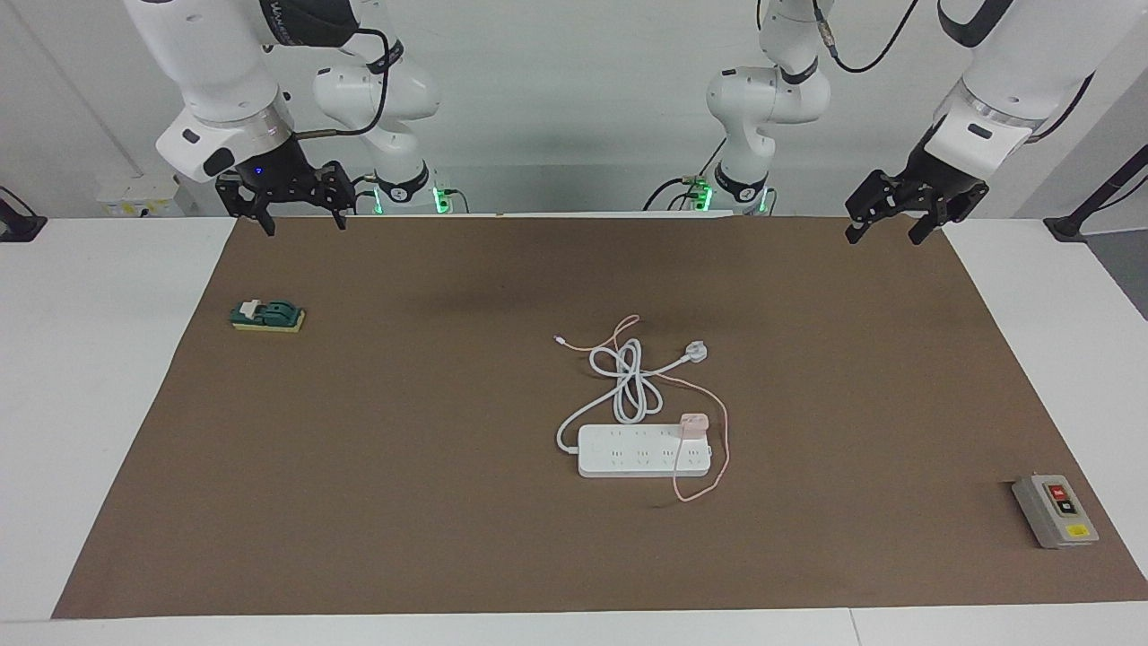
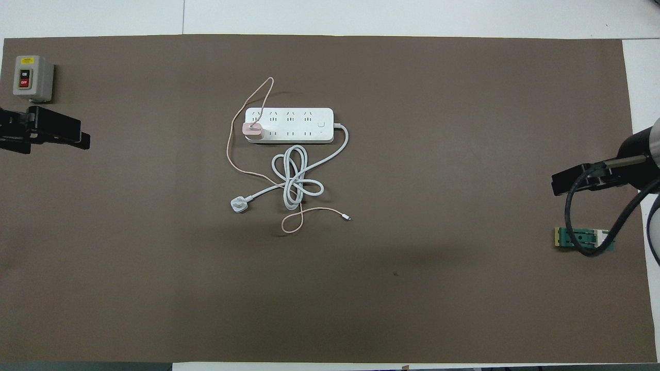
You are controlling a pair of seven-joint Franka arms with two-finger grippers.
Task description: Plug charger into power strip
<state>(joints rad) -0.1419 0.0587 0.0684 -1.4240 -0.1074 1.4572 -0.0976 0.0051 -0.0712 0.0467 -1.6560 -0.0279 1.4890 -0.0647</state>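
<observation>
I saw the charger (image 1: 693,424) seated in the power strip (image 1: 642,451); left gripper (image 1: 892,218) and right gripper (image 1: 287,208) hung raised, fingers apart, empty.

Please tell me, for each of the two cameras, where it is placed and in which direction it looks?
Facing view: high, across the table, looking toward the robots; shows both arms, left gripper and right gripper raised near the mat's edge, jaws open.
Overhead view: above the robots' end, looking steeply down; only gripper tips show, left gripper, right gripper.
Both share the power strip with the charger on it, the grey box and the green block.
</observation>
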